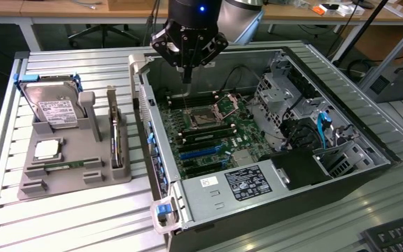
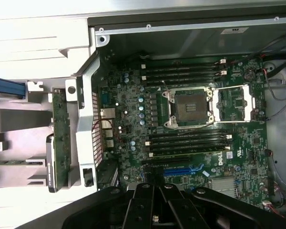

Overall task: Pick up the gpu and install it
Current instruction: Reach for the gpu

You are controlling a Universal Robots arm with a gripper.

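Observation:
The gpu stands on edge in a slot of the grey holder, to the exterior view's left of the open computer case. In the wrist view the gpu is a thin greenish board just outside the case wall. My gripper hangs above the motherboard near the case's far wall, apart from the gpu. Its black fingers are shut with nothing between them. Blue expansion slots lie on the board close to the fingers.
The holder also carries a silver hard drive, a square processor and a green RAM stick. Inside the case are an open CPU socket, a power supply and a drive cage. A keyboard lies at the near corner.

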